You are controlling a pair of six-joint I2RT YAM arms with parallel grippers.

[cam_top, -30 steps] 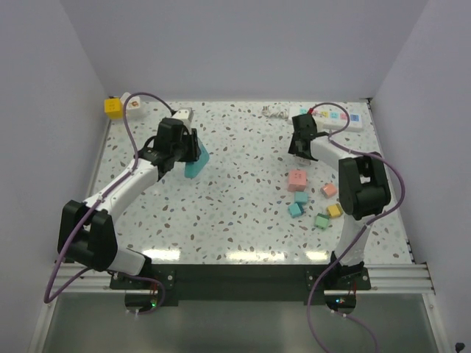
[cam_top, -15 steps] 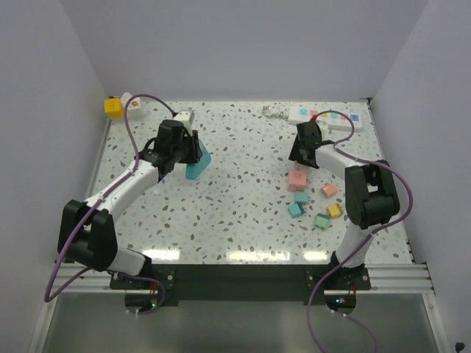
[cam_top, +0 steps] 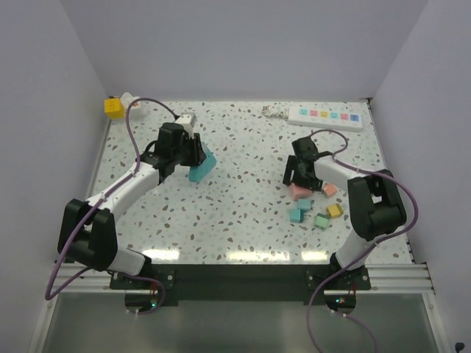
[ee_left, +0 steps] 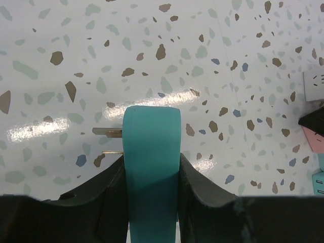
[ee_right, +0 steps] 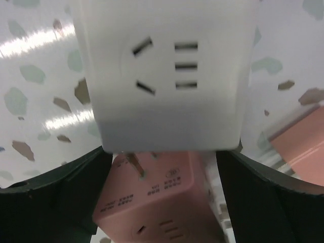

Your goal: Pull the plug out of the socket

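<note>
Terrazzo table (ee_left: 228,50); only left wrist shows prongs (ee_left: 107,132) on teal plug (ee_left: 152,167).

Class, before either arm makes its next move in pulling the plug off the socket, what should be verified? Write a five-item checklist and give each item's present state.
1. Left gripper holding the teal plug: ok, the plug is clamped between both fingers.
2. Prongs free of any socket: ok, bare metal shows over the table.
3. Power strip out of the way: ok, it lies at the far edge, apart from both grippers.
4. Right gripper holding the white adapter: cannot tell; the adapter sits between wide jaws.
5. Space under the right gripper: not ok, a pink block lies directly below.
</note>
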